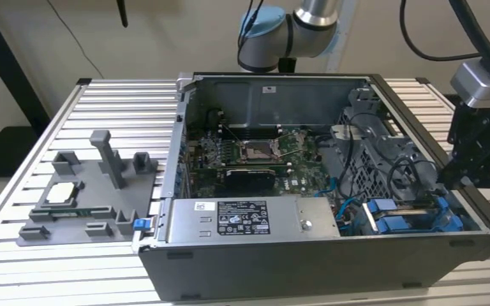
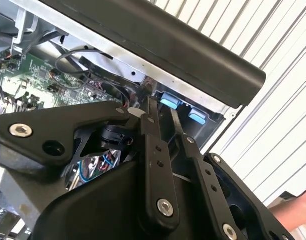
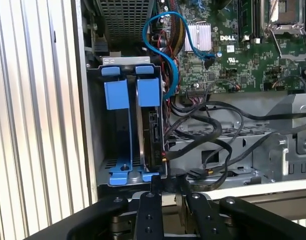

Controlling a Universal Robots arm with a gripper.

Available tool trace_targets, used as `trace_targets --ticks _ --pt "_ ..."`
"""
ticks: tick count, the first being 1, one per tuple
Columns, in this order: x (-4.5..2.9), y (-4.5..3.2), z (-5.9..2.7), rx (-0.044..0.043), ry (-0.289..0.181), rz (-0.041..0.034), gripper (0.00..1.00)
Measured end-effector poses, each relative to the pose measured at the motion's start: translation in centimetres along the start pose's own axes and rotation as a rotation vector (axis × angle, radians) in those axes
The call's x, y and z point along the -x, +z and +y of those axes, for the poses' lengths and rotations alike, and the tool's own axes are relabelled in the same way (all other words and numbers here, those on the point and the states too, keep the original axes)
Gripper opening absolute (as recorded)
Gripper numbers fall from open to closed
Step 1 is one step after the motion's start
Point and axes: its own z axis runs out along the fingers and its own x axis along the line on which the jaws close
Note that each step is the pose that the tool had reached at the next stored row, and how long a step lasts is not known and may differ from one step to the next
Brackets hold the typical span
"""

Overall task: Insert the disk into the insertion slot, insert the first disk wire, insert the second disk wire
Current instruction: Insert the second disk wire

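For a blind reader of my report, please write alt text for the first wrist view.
The gripper is near the grey insertion slot, where blue carrier frames stand beside tangled black cables; a green motherboard lies beyond.

Hand [image 1: 453, 178] was partly cropped at the exterior view's right edge, lower end visible over case wall [image 1: 483, 217]. Disk [image 3: 154, 135] sat mostly hidden w/in insertion slot [image 3: 95, 150], just one dark edge showing. Arm [image 1: 305, 25] was cut off at frame edge.

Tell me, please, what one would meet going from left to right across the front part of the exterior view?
Grey parts fixture → silver power-supply box with a black sticker → the insertion slot with blue tabs → the black gripper.
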Motion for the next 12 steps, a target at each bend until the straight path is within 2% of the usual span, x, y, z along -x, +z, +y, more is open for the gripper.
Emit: trace_targets --ticks 3,6,9,12 --pt "0.07 0.01 -0.02 -0.0001 0.001 -0.0211 1.0" --pt "0.11 0.01 -0.06 0.0001 0.001 -0.0453 1.0" --pt "0.16 0.11 -0.33 0.0008 0.002 -0.0599 1.0" --pt "0.14 0.42 -0.53 -0.0003 0.012 -0.0642 1.0"
